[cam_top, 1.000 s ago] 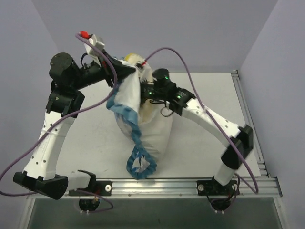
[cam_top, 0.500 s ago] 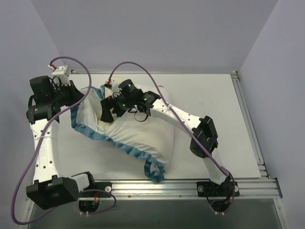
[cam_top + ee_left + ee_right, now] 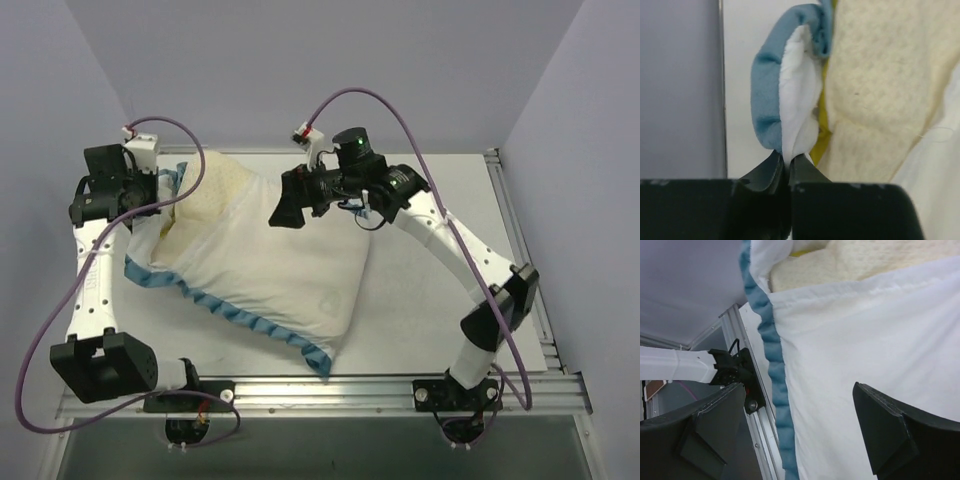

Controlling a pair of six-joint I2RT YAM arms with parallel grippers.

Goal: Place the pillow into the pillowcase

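Note:
The pillowcase [image 3: 285, 275] slopes over the table, its left end held up, white side out, with teal ruffled trim [image 3: 255, 320] along its near edge. The cream pillow [image 3: 222, 190] sticks out of its open end at the back left, the rest inside. My left gripper [image 3: 163, 196] is shut on the pillowcase's opening edge; in the left wrist view the gripper [image 3: 788, 161] pinches white fabric and teal trim [image 3: 765, 95], beside the pillow [image 3: 880, 85] and its olive-yellow band [image 3: 823, 139]. My right gripper [image 3: 282, 210] hovers open over the pillowcase's far edge; in the right wrist view the gripper [image 3: 800, 427] is empty above the pillowcase [image 3: 855, 345].
The white table [image 3: 440, 270] shows bare to the right of the pillowcase. An aluminium rail [image 3: 330, 388] runs along the near edge and another [image 3: 520, 250] along the right side. Purple cables [image 3: 400, 120] loop over both arms. Grey walls close in behind and at both sides.
The pillowcase with the pillow went from hanging bunched between the arms to spread out, its left end still held up. The left arm swung down and left, still holding. The right gripper opened, let go and drew back.

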